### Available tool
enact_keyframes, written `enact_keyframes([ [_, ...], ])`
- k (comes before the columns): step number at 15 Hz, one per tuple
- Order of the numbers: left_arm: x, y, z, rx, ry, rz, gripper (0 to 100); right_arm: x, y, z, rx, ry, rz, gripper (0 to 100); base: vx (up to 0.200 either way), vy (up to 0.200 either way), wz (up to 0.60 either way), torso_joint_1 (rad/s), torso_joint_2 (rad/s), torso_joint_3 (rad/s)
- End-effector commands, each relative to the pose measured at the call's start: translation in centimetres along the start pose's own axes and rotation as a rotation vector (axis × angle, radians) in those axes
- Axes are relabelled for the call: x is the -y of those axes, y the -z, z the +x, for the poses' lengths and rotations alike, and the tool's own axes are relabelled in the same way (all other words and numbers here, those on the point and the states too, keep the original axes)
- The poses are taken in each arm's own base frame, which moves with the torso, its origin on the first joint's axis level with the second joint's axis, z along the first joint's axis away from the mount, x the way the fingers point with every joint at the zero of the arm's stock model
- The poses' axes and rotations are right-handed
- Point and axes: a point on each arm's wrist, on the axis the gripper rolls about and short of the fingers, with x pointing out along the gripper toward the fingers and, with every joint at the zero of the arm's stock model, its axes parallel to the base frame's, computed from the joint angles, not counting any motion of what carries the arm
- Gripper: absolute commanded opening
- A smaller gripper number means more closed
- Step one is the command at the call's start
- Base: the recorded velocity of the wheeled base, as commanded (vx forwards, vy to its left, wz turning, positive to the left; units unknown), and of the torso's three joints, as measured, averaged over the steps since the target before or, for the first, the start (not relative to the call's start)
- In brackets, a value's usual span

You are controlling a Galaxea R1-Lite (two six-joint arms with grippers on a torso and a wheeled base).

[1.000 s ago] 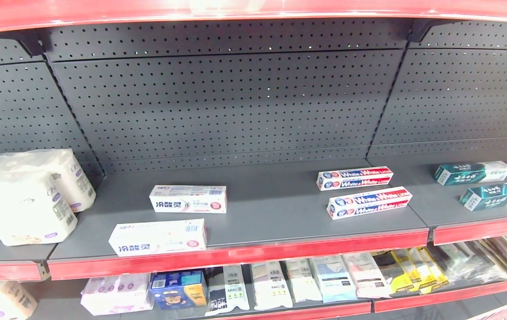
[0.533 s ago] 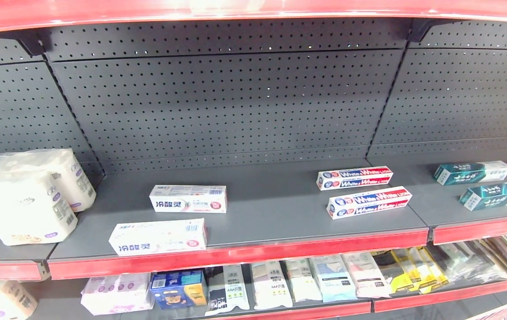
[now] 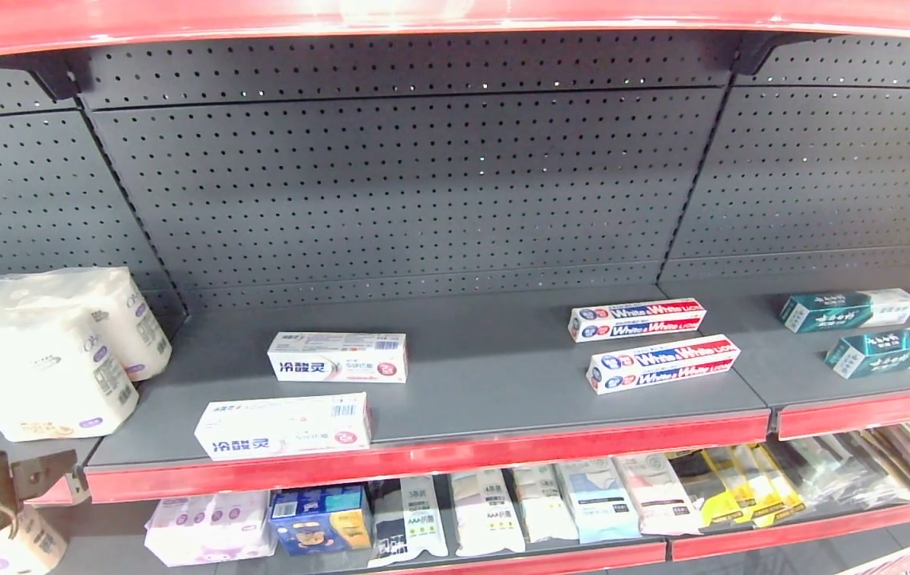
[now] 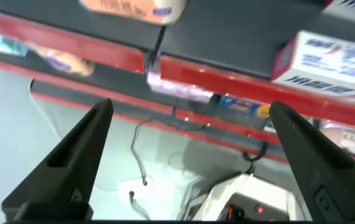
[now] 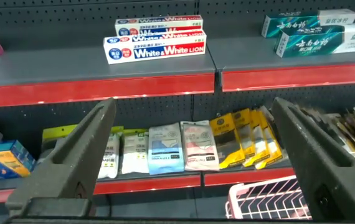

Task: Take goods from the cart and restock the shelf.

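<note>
- Shop aisle: grey pegboard shelf [image 3: 471, 375] with a red front edge, sparsely stocked.
- Left gripper [image 4: 190, 109]: fingers apart, empty, low by the shelf's front edge. A white tissue pack [image 4: 333, 62] sits just above it.
- Right gripper [image 5: 193, 102]: fingers apart, empty. Red-white toothpaste boxes [image 5: 156, 46] are ahead and above, and a corner of the pink wire cart [image 5: 265, 199] is below it.
- Cart goods are hidden, probably cartons like these: light, stiff card, easily dented. Pinch across the narrow sides, mid-length.

light: bright, overhead | glare: top red shelf edge [image 3: 391, 9] | edges: bowed
</note>
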Motion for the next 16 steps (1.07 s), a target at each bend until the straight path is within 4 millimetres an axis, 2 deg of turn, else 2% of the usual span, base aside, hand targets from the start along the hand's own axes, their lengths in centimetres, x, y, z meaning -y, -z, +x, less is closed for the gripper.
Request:
enact_keyframes([
  [1, 0.5, -0.2, 3.4, -0.131, -0.034, 0.019, 100, 0.0, 0.0, 0.0, 0.001, -0.001, -0.001, 100, 0.0, 0.0, 0.0, 0.0, 0.0, 0.0],
  [4, 0.8, -0.6, 6.4, -0.162, -0.055, 0.022, 100, 0.0, 0.0, 0.0, 0.001, -0.001, -0.001, 100, 0.0, 0.0, 0.0, 0.0, 0.0, 0.0],
  [6, 1.1, -0.6, 8.5, -0.179, -0.065, 0.086, 100, 0.0, 0.0, 0.0, 0.001, -0.001, -0.001, 100, 0.0, 0.0, 0.0, 0.0, 0.0, 0.0],
  [10, 1.9, -0.8, 10.0, -0.17, -0.042, 0.186, 100, 0.0, 0.0, 0.0, 0.001, -0.001, 0.001, 100, 0.0, 0.0, 0.0, 0.0, 0.0, 0.0],
  [16, 3.0, -0.7, 10.8, -0.166, -0.007, 0.212, 100, 0.0, 0.0, 0.0, 0.001, -0.001, 0.001, 100, 0.0, 0.0, 0.0, 0.0, 0.0, 0.0],
])
